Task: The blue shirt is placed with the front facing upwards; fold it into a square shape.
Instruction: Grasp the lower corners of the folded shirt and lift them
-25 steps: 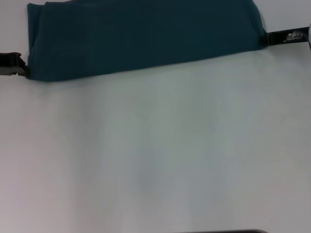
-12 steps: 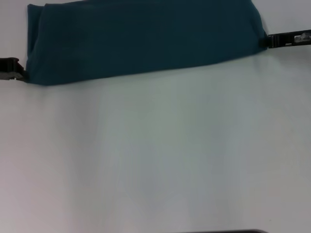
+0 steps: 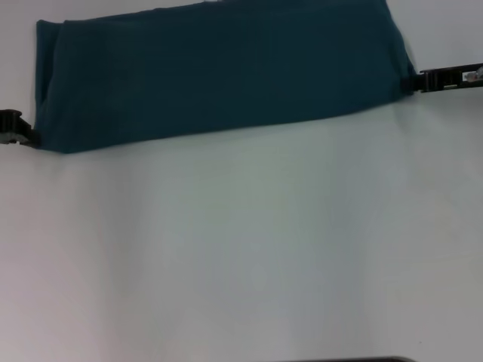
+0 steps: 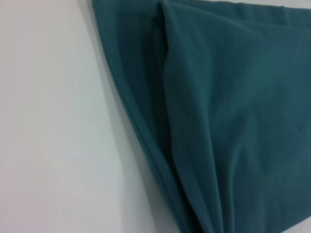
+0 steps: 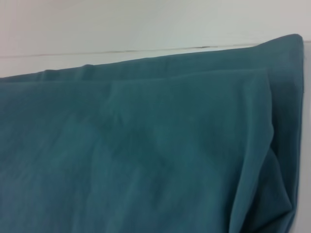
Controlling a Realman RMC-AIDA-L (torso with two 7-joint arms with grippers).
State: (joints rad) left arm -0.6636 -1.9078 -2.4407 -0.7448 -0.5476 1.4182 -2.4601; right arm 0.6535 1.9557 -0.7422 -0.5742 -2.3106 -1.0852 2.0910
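Nearest the robot, a pale white table top (image 3: 241,256) fills most of the head view, smooth and bare-looking in its near half; a thin dark strip shows at the very bottom edge, too little of it to identify.

Farther off, across the far part of the table, lies one large dark teal-blue cotton shirt (image 3: 219,72), folded into a long band that runs from the robot's left to its right; its near edge slants, lower at the left end than at the right; no lettering or label shows on the upper face.

Two claws are in view, one at each end of the band; the left gripper (image 3: 23,136), black, meets the cloth at the band's lower left corner; the right gripper (image 3: 423,79), black with a small pale mark, meets the cloth at the band's right end; both touch the fabric, but I cannot tell from these pictures how far either claw is parted, or whether it is clenched on the cloth.

The left wrist view shows the shirt (image 4: 233,121) in stacked layers tapering to a point against the white table (image 4: 48,121); the right wrist view shows layered folds of the shirt (image 5: 146,155) with the table (image 5: 146,24) beyond.
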